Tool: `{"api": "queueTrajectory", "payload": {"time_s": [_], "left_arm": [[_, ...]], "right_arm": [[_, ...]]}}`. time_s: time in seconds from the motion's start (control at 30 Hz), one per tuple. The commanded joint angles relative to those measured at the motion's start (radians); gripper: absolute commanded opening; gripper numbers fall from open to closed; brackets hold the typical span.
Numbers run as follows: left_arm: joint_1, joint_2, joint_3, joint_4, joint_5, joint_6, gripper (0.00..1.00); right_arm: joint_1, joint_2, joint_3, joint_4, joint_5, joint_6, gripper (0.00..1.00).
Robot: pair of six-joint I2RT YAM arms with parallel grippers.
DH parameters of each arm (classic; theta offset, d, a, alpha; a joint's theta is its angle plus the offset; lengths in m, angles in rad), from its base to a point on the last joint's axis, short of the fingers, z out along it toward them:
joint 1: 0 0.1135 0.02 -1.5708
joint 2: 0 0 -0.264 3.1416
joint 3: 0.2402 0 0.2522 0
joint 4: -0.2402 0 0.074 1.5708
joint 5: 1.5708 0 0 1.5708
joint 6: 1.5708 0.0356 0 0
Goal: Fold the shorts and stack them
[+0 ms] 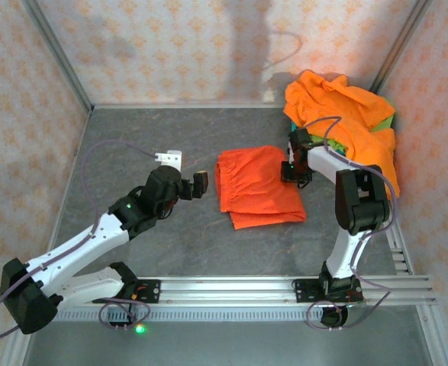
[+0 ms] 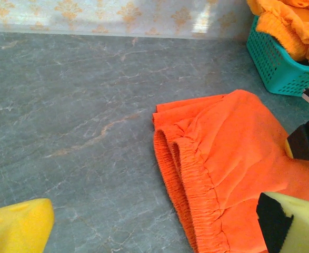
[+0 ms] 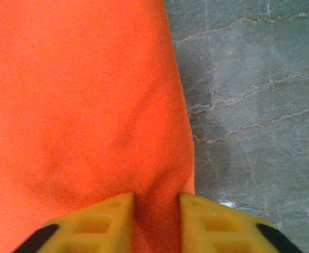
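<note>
Pinching folded orange shorts (image 3: 80, 105) edge | right gripper (image 3: 155, 221) | left gripper (image 1: 201, 184) near, spread

We see soft, matt orange cloth shorts (image 1: 258, 191) on a smooth, veined stone-look counter (image 1: 208, 252); the basket (image 2: 272, 60) is plastic mesh.

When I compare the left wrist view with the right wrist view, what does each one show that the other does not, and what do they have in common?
Left wrist view: the teal basket heaped with orange cloth, the patterned wall, the gathered waistband, and the left gripper wide open. Right wrist view: the right gripper pinching a fold at the cloth's edge. Both: the folded orange shorts and the grey table.
</note>
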Motion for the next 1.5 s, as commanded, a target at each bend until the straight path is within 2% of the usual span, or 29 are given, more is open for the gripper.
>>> {"api": "queueTrajectory", "payload": {"time_s": [0.0,0.13,0.27,0.5,0.63,0.83,1.0,1.07,1.13,1.17,1.27,1.37,1.4,1.47], "left_arm": [[0.012,-0.029,-0.017,0.042,-0.036,-0.005,1.00],[0.014,-0.021,-0.014,0.043,-0.032,-0.006,1.00],[0.014,-0.011,-0.011,0.046,-0.029,-0.010,1.00],[0.016,0.008,-0.002,0.068,-0.019,-0.006,1.00],[0.015,0.038,0.018,0.065,-0.001,0.005,1.00],[0.016,0.067,0.048,0.055,0.022,0.009,1.00],[0.017,0.063,0.058,0.048,0.018,0.022,1.00],[0.017,0.057,0.060,0.044,0.010,0.028,1.00],[0.017,0.047,0.058,0.044,-0.001,0.036,1.00],[0.017,0.040,0.055,0.048,-0.010,0.042,1.00],[0.019,0.010,0.042,0.071,-0.056,0.047,1.00],[0.024,-0.034,0.013,0.120,-0.075,0.089,1.00],[0.025,-0.048,0.013,0.119,-0.092,0.109,1.00],[0.028,-0.068,0.020,0.099,-0.148,0.141,1.00]], "right_arm": [[-0.004,-0.002,-0.003,-0.018,0.047,-0.002,0.15],[-0.005,-0.060,-0.044,-0.016,0.138,-0.007,0.00],[-0.005,-0.130,-0.074,-0.065,0.304,-0.011,0.00],[-0.010,-0.223,-0.089,-0.208,0.680,-0.036,0.00],[-0.049,-0.239,-0.088,-0.246,0.820,-0.047,0.00],[-0.148,-0.218,-0.082,-0.239,0.967,-0.078,0.00],[-0.200,-0.199,-0.066,-0.216,1.000,-0.084,0.01],[-0.207,-0.190,-0.054,-0.224,1.003,-0.076,0.13],[-0.208,-0.198,-0.038,-0.240,0.970,-0.044,0.37],[-0.208,-0.215,-0.030,-0.244,0.913,-0.026,0.54],[-0.208,-0.298,-0.008,-0.229,0.707,0.007,0.80],[-0.207,-0.391,0.025,-0.194,0.486,0.039,0.97],[-0.208,-0.412,0.039,-0.180,0.418,0.049,1.00],[-0.207,-0.425,0.084,-0.162,0.321,0.068,0.99]]}}
